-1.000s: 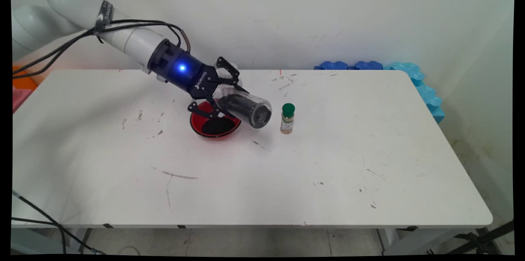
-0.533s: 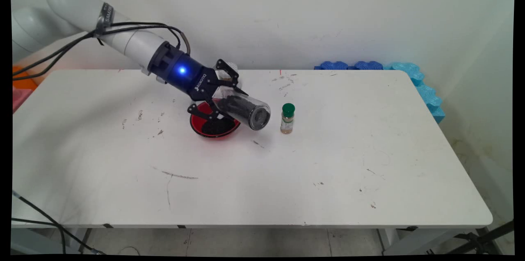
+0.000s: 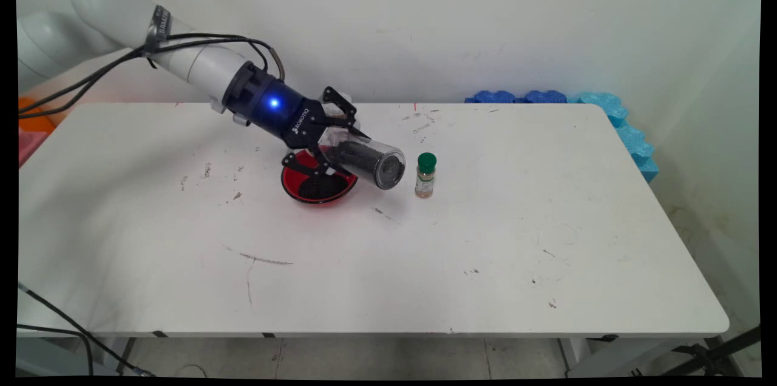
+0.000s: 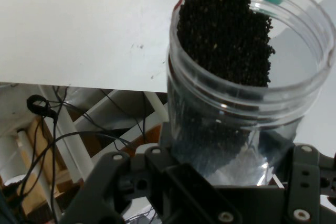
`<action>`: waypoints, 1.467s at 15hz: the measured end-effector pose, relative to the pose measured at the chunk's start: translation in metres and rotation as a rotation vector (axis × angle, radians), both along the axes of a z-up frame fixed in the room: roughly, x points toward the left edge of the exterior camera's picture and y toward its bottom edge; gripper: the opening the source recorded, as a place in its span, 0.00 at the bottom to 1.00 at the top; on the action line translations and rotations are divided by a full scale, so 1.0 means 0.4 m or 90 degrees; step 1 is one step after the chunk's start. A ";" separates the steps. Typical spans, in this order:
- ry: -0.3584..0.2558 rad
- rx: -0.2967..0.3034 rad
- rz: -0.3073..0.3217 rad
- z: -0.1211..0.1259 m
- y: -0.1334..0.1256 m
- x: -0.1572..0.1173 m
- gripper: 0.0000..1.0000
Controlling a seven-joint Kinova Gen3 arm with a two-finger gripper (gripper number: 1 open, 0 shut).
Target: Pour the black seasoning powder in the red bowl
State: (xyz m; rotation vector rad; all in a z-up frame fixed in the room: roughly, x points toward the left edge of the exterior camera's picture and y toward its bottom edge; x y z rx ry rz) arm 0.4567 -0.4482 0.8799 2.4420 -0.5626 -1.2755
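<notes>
Main view is showing the clear jar (image 3: 366,161) being held tipped way over, nearly on its side, up off the table (image 3: 388,264) with its closed base pointing right and a bit toward the camera. It's hanging over the right part of the red bowl (image 3: 318,184), and the base itself is poking out past the bowl's right rim. The gripper (image 3: 331,142) is clamping the jar nearer its mouth end, one finger (image 3: 340,110) above and one below, so it's pinching the jar and not just resting on it. In the hand view the jar (image 4: 247,77) is filling most of the picture, with dark granules (image 4: 226,30) piling against one side of the wall and sitting close to the rim, which fits the steep tilt. Holding it nearer the mouth looks like what's keeping the base free.

The bowl is already carrying a dark heap in the middle, sitting flat on the table right under the gripper's lower linkage. Just beside the jar's base, to the right, a little spice bottle (image 3: 425,175) with a green cap is standing upright, near but not touching; its cap is peeking in at the top of the hand view too. Blue foam pieces (image 3: 564,98) are lying along the far right edge, well apart from everything.
</notes>
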 end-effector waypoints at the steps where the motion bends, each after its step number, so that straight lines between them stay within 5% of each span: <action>1: 0.001 0.002 0.002 0.000 0.000 -0.001 0.00; 6: -0.002 -0.006 -0.001 -0.003 0.001 0.000 0.00; 22: -0.057 -0.132 -0.075 -0.023 0.016 0.033 0.00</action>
